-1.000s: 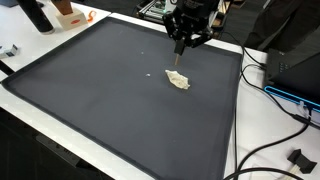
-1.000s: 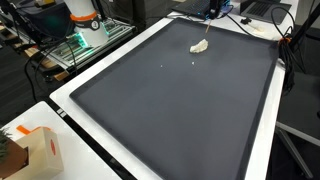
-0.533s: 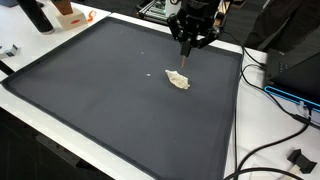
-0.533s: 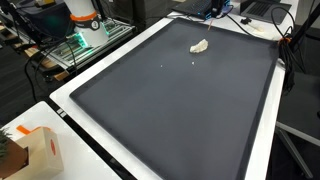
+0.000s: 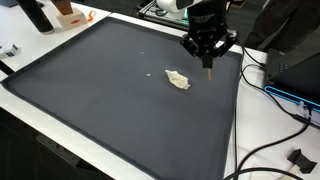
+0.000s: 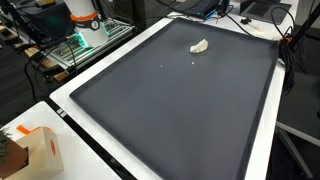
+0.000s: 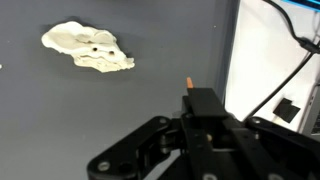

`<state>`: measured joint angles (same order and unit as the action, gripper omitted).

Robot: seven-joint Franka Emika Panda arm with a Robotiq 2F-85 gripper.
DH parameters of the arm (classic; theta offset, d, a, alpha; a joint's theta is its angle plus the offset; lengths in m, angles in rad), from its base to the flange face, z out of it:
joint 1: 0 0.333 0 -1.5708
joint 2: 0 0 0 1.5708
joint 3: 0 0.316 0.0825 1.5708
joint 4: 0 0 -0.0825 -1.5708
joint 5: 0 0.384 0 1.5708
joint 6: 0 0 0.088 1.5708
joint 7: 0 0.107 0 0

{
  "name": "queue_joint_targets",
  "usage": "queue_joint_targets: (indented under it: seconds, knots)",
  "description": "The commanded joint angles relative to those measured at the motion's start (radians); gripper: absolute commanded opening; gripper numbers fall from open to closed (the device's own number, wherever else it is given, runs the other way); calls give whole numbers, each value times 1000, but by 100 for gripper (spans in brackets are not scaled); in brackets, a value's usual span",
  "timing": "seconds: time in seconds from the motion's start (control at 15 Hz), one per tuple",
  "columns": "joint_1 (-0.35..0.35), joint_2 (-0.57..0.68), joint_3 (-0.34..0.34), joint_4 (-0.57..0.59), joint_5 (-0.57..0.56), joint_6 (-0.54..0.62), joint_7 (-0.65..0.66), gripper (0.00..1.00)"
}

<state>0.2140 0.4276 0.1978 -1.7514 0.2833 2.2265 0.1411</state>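
My gripper [image 5: 208, 60] hangs over the dark mat [image 5: 100, 90], to the right of a crumpled white scrap [image 5: 178, 79] and apart from it. The jaws are shut on a thin stick with an orange tip [image 5: 208, 72] that points down at the mat. In the wrist view the gripper [image 7: 200, 100] fills the lower part and the orange tip [image 7: 188, 83] sticks out past the jaws. The white scrap [image 7: 88, 50] lies at the upper left there. It also lies near the mat's far end in an exterior view [image 6: 199, 46], where I cannot make out the gripper.
The mat lies on a white table [image 5: 245, 120]. Black cables [image 5: 262, 80] and a blue-edged device [image 5: 295, 75] sit by the mat's right edge. A black bottle [image 5: 38, 14] and an orange thing [image 5: 68, 12] stand at the far left. A cardboard box [image 6: 30, 150] sits at one corner.
My gripper has moved away from above the white scrap, to the right toward the mat's edge, still shut on the stick. The scrap has stayed where it was.
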Motion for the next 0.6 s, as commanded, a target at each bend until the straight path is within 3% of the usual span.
queue_joint_targets:
  seconds: [0.0,0.53]
  knots:
    - [-53,1,42,-62,136,67,-107,3]
    - [-109,9,56,-129,313,133,-191,3]
